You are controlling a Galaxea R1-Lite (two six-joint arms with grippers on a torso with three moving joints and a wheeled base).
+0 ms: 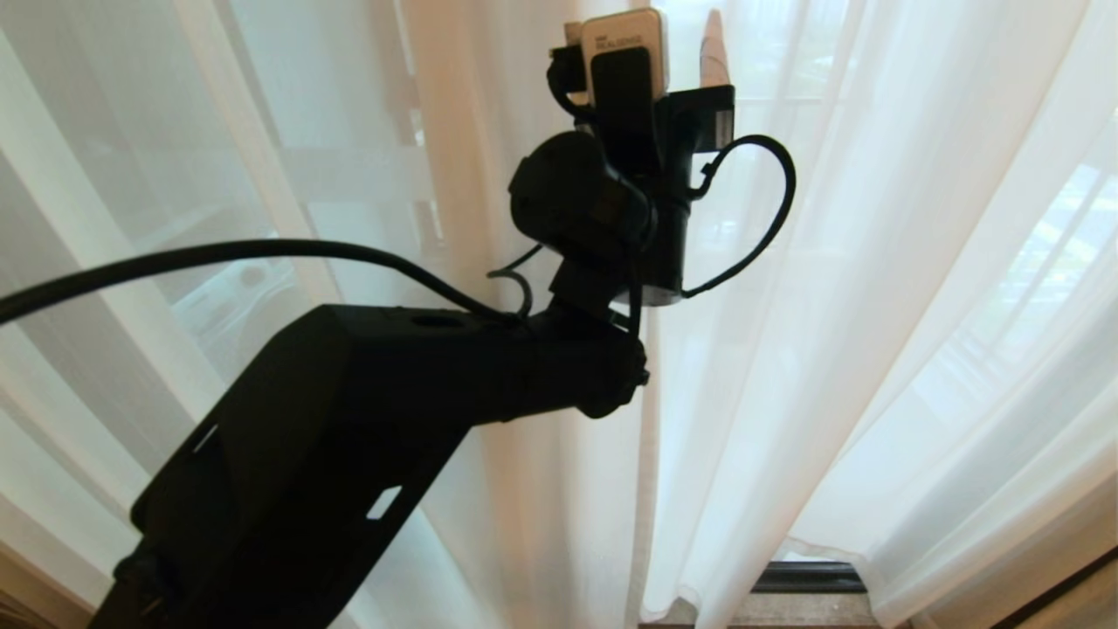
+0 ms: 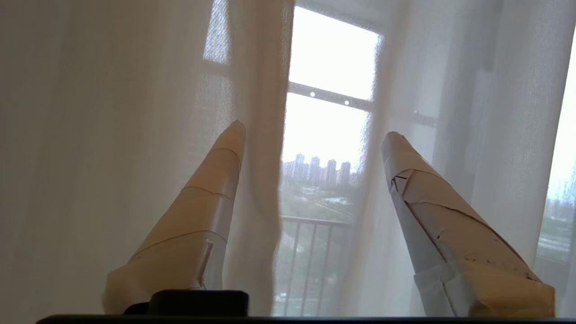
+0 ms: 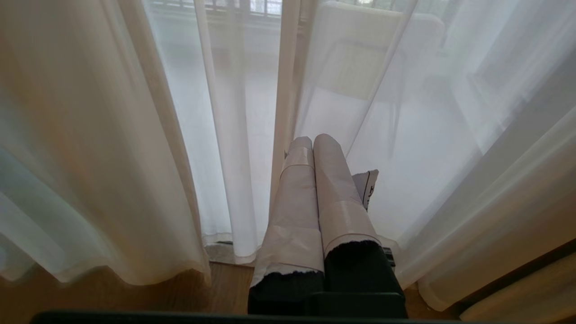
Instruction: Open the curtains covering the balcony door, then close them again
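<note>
The sheer white curtains (image 1: pixel 873 306) hang in soft folds across the whole head view. My left arm is raised in front of them, and the left gripper (image 1: pixel 644 39) points up at the fabric where two panels meet. In the left wrist view the left gripper (image 2: pixel 315 130) is open. A loose curtain fold (image 2: pixel 256 189) hangs between its taped fingers (image 2: pixel 211 193), not pinched. The balcony door shows only as a dark bottom frame (image 1: pixel 808 577) under the hem. My right gripper (image 3: pixel 313 139) is shut on nothing, low by the curtain hem (image 3: pixel 234 243).
A black cable (image 1: pixel 218 253) loops over my left arm. Through a thin strip of fabric I see a balcony railing (image 2: pixel 315 220) and distant buildings. Wooden floor (image 3: pixel 135 292) lies below the hem. A thicker beige drape (image 3: pixel 517 297) hangs at the right.
</note>
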